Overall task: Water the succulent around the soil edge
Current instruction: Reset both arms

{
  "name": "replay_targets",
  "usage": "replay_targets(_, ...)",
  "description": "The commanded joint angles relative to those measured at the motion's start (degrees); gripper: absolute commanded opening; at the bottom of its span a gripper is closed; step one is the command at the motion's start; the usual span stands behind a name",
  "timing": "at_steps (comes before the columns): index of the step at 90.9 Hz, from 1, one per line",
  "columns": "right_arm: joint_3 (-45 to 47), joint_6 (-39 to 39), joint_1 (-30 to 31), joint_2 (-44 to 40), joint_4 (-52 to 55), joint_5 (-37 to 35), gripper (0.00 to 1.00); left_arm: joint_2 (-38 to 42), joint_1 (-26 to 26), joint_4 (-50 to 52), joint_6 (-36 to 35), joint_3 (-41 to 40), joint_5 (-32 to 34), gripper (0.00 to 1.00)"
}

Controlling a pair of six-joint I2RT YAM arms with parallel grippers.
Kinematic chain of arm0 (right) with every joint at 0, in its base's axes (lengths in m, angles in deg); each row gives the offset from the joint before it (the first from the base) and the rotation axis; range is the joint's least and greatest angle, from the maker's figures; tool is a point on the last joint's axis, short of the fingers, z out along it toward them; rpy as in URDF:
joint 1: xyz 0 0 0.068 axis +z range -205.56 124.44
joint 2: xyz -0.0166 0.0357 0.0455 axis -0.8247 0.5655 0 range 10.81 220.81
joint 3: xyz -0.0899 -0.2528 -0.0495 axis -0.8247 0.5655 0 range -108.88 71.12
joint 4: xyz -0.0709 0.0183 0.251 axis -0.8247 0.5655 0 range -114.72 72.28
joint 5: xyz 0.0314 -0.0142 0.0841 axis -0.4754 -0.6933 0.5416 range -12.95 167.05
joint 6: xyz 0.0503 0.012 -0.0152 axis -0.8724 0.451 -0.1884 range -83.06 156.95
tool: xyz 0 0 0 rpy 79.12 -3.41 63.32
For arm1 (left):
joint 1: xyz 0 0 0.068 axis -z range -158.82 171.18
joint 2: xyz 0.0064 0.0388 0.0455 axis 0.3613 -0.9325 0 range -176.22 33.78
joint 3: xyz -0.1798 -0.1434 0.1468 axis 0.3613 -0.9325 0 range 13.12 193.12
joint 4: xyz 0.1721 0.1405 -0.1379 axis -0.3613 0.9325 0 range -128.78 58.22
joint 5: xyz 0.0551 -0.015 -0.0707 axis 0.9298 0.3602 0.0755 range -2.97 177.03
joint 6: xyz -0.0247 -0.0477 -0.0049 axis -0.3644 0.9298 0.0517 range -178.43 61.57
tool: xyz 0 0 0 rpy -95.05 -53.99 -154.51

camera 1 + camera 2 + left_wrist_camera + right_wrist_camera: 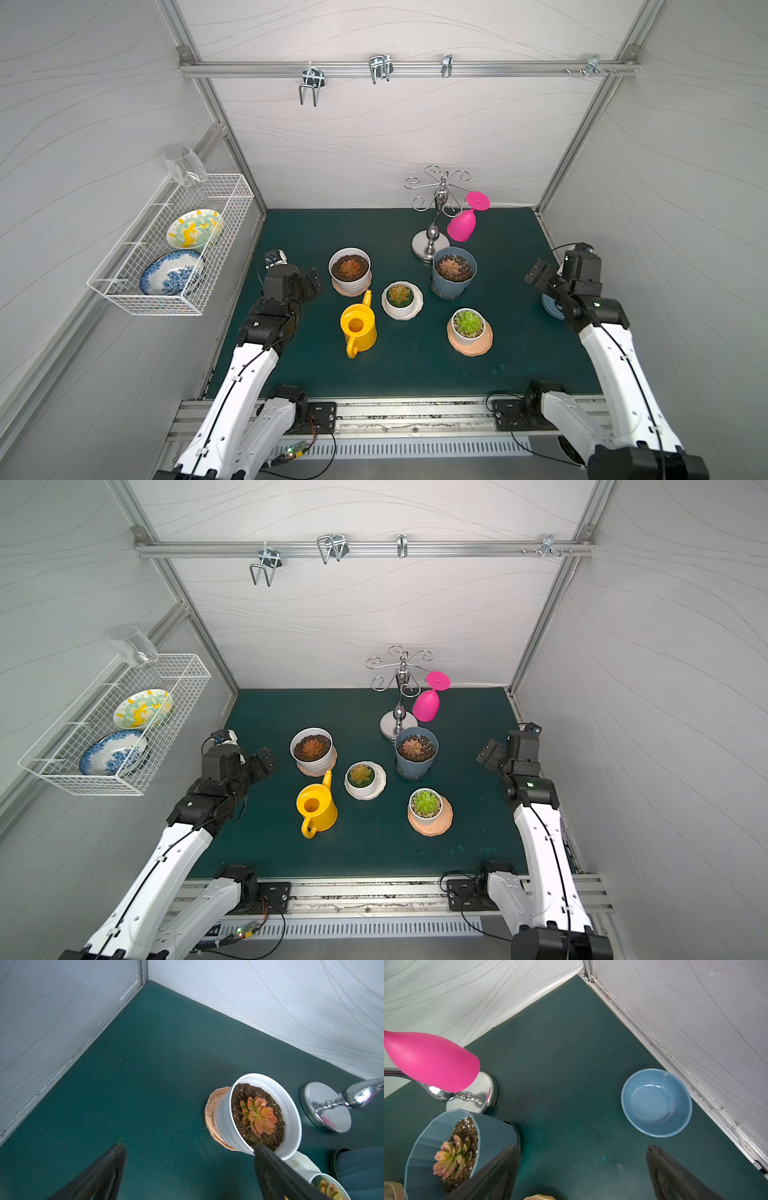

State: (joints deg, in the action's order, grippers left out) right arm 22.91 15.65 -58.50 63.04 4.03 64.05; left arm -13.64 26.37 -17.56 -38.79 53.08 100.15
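Observation:
A yellow watering can stands upright on the green mat, its spout toward the back and nothing holding it. Several potted succulents surround it: an orange one in a white pot, a small one in a low white pot, a pink one in a blue pot and a green one on a peach saucer. My left gripper hovers open and empty, left of the white pot. My right gripper is open and empty at the right edge.
A chrome stemware stand carries a pink glass behind the blue pot. A blue bowl lies by the right wall under my right arm. A wire basket with two plates and a clear glass hangs on the left wall.

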Motion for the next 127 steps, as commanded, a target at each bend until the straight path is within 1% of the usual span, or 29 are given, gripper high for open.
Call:
replay_targets(1,5.4,4.0,-0.3,-1.0,-13.8,-1.1,0.99,-0.4,-1.9,-14.6,-8.4,-3.2,-0.3,1.00)
replay_targets(14,14.2,8.5,-0.3,-1.4,-28.1,-0.2,0.99,-2.0,-3.7,-24.8,-11.9,-10.7,-0.7,1.00)
replay_targets(20,16.1,9.5,-0.3,-0.3,-31.6,-1.1,0.99,-3.1,-4.1,-30.2,-13.3,-14.6,-1.0,1.00)
replay_targets(33,19.0,10.2,-0.6,4.7,-38.4,-2.2,0.99,-5.8,-4.8,-42.0,-16.5,-21.7,-4.1,1.00)
replay_targets(38,20.3,10.4,-0.6,6.5,-41.2,-2.1,0.99,-7.1,-5.5,-44.8,-17.8,-23.2,-6.0,1.00)
replay_targets(42,21.1,10.6,-0.6,7.8,-43.3,-1.9,0.99,-8.3,-6.4,-49.4,-18.5,-24.2,-7.7,1.00)
replay_targets(48,22.4,10.8,-0.6,9.2,-46.0,-1.7,0.99,-11.1,-8.2,-53.0,-18.2,-24.8,-10.7,1.00)
replay_targets(55,23.5,11.3,-0.5,10.1,-49.0,-1.4,0.99,-16.3,-10.0,-58.6,-16.9,-25.0,-14.0,1.00)
replay_targets(65,24.7,12.5,-0.5,10.5,-52.3,-0.7,0.99,-24.5,-10.2,-64.6,-17.4,-24.0,-16.4,1.00)
replay_targets(87,25.1,14.3,-0.5,14.1,-56.2,1.0,0.99,-33.9,-10.2,-67.3,-19.6,-18.5,-20.6,1.00)
replay_targets(99,25.5,14.3,-0.6,17.4,-59.4,1.8,0.99,-41.6,-10.2,-71.6,-20.2,-16.8,-22.9,1.00)
replay_targets(108,25.4,14.1,-0.5,21.2,-62.6,3.1,0.99,-41.3,-10.5,-70.6,-20.8,-16.7,-24.9,1.00)
replay_targets(112,25.3,14.0,-0.5,22.9,-63.9,3.8,0.99,-41.6,-10.5,-71.6,-20.9,-16.8,-25.0,1.00)
replay_targets(127,25.2,13.8,-0.6,29.9,-70.5,8.0,0.99,-41.4,-10.4,-70.6,-21.0,-16.6,-25.1,1.00)
